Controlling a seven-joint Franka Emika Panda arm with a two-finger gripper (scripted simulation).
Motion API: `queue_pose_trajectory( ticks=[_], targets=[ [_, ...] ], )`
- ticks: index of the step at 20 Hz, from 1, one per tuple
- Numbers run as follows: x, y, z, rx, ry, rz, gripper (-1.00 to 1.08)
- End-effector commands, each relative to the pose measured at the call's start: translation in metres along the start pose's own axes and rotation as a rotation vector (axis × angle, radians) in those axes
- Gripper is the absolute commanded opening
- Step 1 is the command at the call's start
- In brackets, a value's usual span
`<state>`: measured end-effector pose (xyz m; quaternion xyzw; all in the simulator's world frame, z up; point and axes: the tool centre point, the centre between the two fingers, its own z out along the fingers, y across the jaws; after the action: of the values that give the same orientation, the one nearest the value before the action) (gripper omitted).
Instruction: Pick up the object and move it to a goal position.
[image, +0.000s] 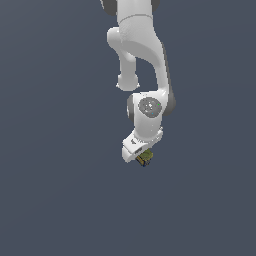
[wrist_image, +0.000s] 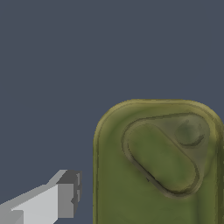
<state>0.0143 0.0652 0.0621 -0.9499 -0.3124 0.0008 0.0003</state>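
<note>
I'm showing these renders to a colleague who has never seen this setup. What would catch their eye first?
In the exterior view, the white arm hangs down from the top against a plain dark blue-grey backdrop, with the small tin can just under its gripper. In the wrist view, the can's olive-green lid with its pull tab fills much of the picture, and one grey-tipped finger stands beside it with a gap between them.

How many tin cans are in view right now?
1. The tin can sits just under the white hand, partly hidden by it; the wrist view shows its olive-green lid close up.
</note>
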Motion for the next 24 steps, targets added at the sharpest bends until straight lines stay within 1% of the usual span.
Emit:
queue_pose_trajectory(
  ticks=[1,2,3,16,20,24],
  targets=[
    [0.001,0.001,0.003,-0.001,0.001,0.000,1.00],
    [0.001,0.001,0.003,-0.001,0.001,0.000,1.00],
    [0.001,0.001,0.003,-0.001,0.001,0.000,-1.00],
    [0.000,0.002,0.000,-0.001,0.001,0.000,-1.00],
    [0.000,0.009,-0.012,-0.001,0.001,0.000,-1.00],
    [-0.001,0.020,-0.034,-0.001,0.001,0.000,-1.00]
  ],
)
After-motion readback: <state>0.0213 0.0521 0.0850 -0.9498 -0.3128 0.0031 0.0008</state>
